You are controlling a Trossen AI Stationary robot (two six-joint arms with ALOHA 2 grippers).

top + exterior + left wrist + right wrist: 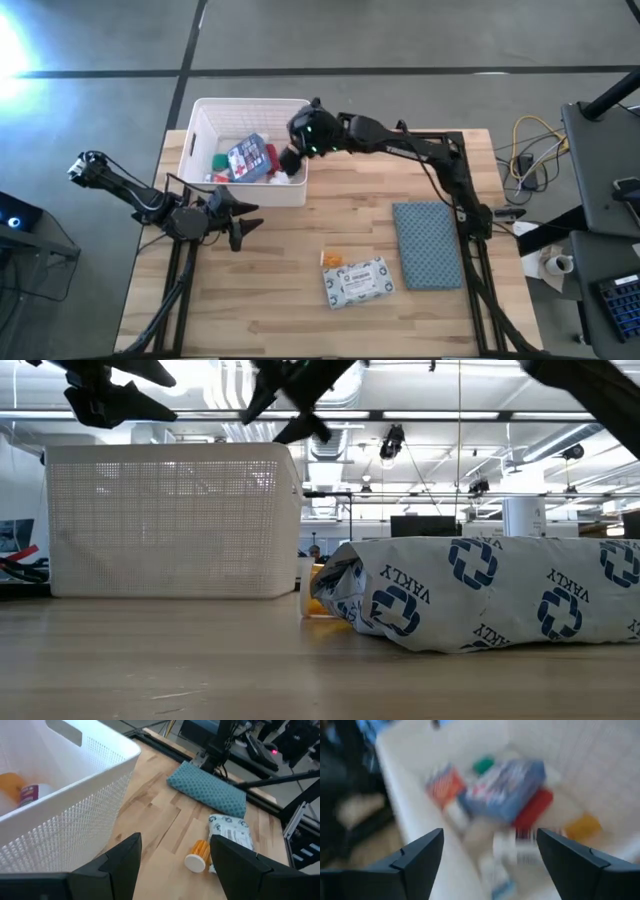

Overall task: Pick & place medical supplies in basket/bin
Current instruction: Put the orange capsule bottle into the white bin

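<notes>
The white slotted bin (200, 120) (170, 520) stands at the table's far left. Inside lie a blue-white pouch (507, 790), a red tube (535, 807), a green piece (484, 765), an orange bit (582, 827) and a white bottle (520, 845). My right gripper (290, 160) (490, 835) hovers open over the bin's right end. My left gripper (250, 220) (175, 840) is open in front of the bin's near wall. On the table lie the white wipes pack (357, 282) (230, 827) and an orange bottle with a white cap (331, 259) (197, 856).
A blue-grey cloth pad (428, 243) (207, 785) lies flat on the right part of the table, beside the right arm's base. The bin's near wall (75, 820) stands close to my left gripper. Bare wood stretches between the bin and the wipes pack.
</notes>
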